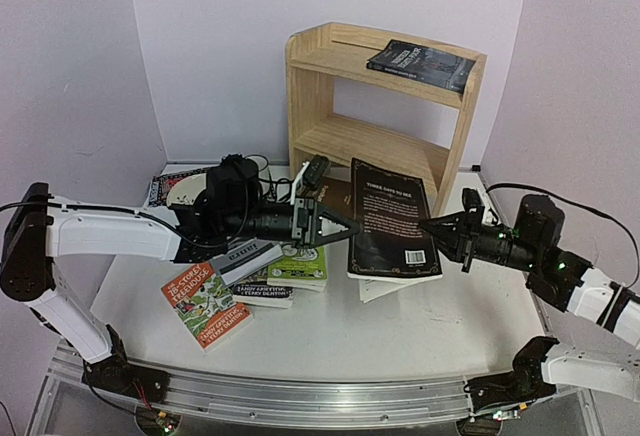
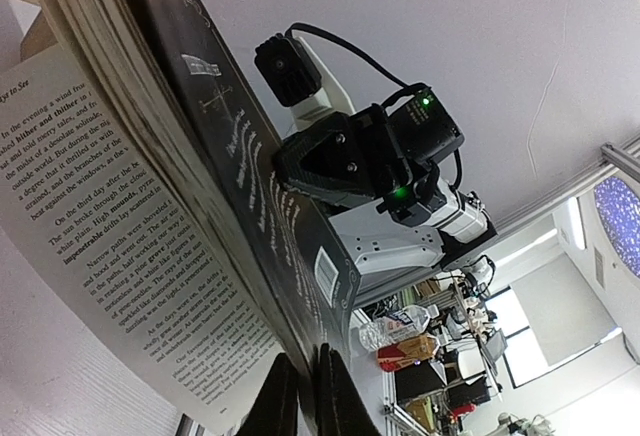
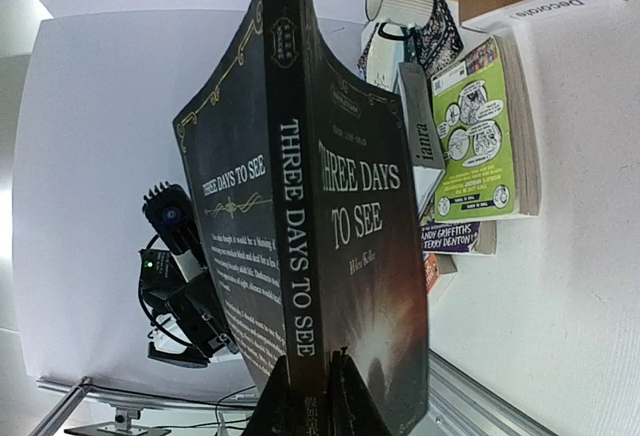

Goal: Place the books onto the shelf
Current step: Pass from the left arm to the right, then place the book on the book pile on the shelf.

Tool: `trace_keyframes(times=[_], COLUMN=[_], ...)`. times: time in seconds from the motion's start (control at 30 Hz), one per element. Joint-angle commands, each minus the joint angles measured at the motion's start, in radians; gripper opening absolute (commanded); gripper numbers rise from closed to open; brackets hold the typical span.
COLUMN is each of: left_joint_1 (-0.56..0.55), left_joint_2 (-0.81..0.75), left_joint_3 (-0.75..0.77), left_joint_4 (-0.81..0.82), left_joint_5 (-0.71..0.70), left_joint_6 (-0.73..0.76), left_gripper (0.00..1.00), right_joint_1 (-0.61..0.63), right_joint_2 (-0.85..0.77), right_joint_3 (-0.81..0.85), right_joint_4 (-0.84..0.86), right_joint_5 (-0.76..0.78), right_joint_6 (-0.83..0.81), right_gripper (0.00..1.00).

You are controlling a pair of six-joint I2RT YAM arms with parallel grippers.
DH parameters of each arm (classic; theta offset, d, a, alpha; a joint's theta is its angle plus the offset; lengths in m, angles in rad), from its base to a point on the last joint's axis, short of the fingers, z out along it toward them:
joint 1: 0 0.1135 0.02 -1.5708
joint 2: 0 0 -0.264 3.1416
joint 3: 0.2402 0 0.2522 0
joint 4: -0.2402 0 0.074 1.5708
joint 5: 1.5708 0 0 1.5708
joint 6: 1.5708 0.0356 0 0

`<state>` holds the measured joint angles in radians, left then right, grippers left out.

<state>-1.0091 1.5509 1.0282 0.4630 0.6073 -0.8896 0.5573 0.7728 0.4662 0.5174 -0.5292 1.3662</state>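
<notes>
The black "Three Days to See" paperback [image 1: 393,218] hangs between 2 pincers, just before the pale pine shelf [image 1: 325,58]. The left pincer [image 1: 350,226] is nipped tight on its cover edge, and the right pincer [image 1: 426,224] is closed on its spine. The paperback's long axis points shelfward. The lower board looks free; a dark book [image 1: 420,64] lies on top.

A patterned fabric bag stands at the left rear of the white counter [image 1: 450,326]; a white mug [image 3: 398,4] stands near the bag
</notes>
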Motion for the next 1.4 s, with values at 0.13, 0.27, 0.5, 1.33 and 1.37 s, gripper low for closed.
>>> trace_keyframes(times=[0.13,0.27,0.5,1.33,1.37], left_joint_1=[0.013,0.035,0.056,0.059,0.059], left_joint_2=[-0.079,-0.137,-0.233,-0.194,-0.19], left_joint_3=[-0.057,-0.112,-0.16,-0.115,-0.112], left_joint_4=[0.075,0.061,0.015,-0.047,-0.047], left_joint_5=[-0.069,-0.11,-0.17,-0.183,-0.182], left_joint_6=[0.059,0.074,0.124,0.153,0.152], left_gripper=[0.45,0.67,0.81,0.82,0.82], right_joint_1=[0.01,0.01,0.01,0.01,0.01], right_joint_2=[0.001,0.054,0.218,0.572,0.578], right_joint_3=[0.345,0.581,1.024,1.387,1.384], right_joint_4=[-0.301,-0.501,-0.74,-0.159,-0.136], right_joint_5=[-0.059,-0.026,-0.004,0.555,0.559], right_joint_6=[-0.357,-0.587,-0.973,-1.706,-1.724], right_gripper=[0.0,0.0,0.0,0.05,0.05])
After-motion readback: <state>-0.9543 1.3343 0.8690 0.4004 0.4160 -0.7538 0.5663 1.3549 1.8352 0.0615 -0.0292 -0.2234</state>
